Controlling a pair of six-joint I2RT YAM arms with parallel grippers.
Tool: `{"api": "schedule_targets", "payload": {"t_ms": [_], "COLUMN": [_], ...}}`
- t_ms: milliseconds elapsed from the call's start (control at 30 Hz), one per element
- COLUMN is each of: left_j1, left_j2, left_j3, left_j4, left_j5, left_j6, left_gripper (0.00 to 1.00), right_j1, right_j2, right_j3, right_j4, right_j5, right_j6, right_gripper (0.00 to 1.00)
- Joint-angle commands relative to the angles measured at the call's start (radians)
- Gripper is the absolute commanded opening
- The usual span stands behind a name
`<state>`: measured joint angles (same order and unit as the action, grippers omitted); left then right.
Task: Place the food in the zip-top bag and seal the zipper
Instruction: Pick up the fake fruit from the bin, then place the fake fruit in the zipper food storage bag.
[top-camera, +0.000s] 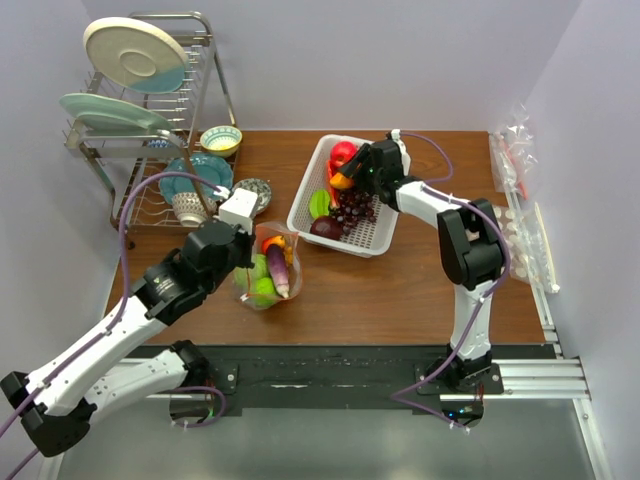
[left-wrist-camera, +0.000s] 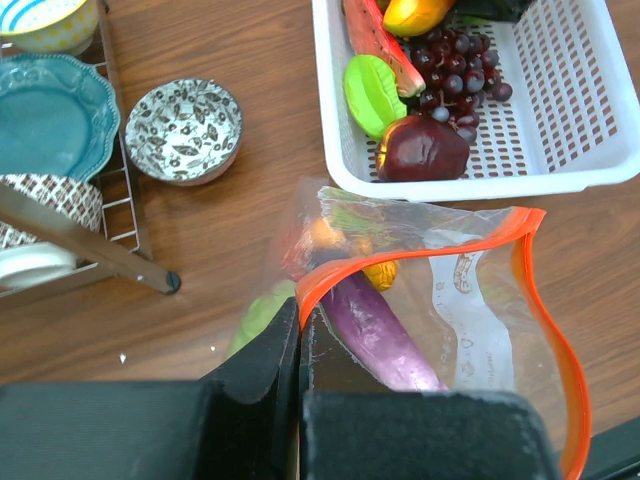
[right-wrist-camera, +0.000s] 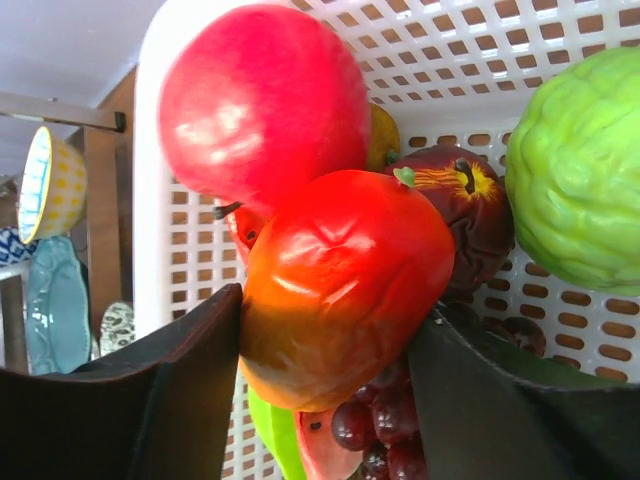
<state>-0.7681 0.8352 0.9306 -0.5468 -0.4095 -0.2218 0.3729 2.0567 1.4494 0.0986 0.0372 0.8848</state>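
Right, my right hand (right-wrist-camera: 335, 320) is clenched on an orange-red fruit (right-wrist-camera: 350, 250), one finger pressed to each flank. It sits low among the other food in the white basket (top-camera: 306, 180), touching a red apple (right-wrist-camera: 265, 100) above it and the dark grapes (right-wrist-camera: 385, 420) below. I judge the grip sound, but the skin looks smooth and the shape rounded, so I should lift straight up before I travel. That way I avoid dragging grapes along or clipping the basket wall. My left hand (left-wrist-camera: 300, 335) is closed on the near edge of the zip-top bag (left-wrist-camera: 470, 300), pinching it right at the zipper (left-wrist-camera: 527, 222). The mouth gapes upward. The bag lies on the desk (top-camera: 400, 290) just beside the basket's near corner, and it already holds a purple eggplant (left-wrist-camera: 380, 335) and some green and orange pieces. The carry is short, so what matters is aim. I would bring the fruit over the widest part of the orange loop, away from my left fingers, and lower it until it rests on the eggplant before letting go. A drop from height could fold the limp film shut or tug it out of my pinch. The left hand should stay firm and slightly raised so the opening does not collapse.
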Motion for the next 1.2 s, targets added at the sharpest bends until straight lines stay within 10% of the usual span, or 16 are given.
{"api": "schedule_targets", "payload": {"t_ms": [0,733,1167], "left_j1": [-0.002,-0.002,-0.002], "left_j2": [0.025,0.090,0.291], "left_j3": [-0.015,0.019,0.266], "left_j4": [0.090,0.070,-0.143], "left_j5": [0.028,0.087,0.146], "left_j6": [0.091,0.029,-0.106], "left_gripper": [0.00,0.00,0.00], "right_j1": [0.000,0.009,0.273], "right_j2": [-0.133,-0.796,-0.988], "right_j3": [-0.020,-0.442,-0.560], "right_j4": [0.050,-0.002,0.012], "right_j5": [0.007,-0.784,-0.735], "right_j6": [-0.078,-0.224,-0.297], "right_gripper": [0.46,0.39,0.42]}}
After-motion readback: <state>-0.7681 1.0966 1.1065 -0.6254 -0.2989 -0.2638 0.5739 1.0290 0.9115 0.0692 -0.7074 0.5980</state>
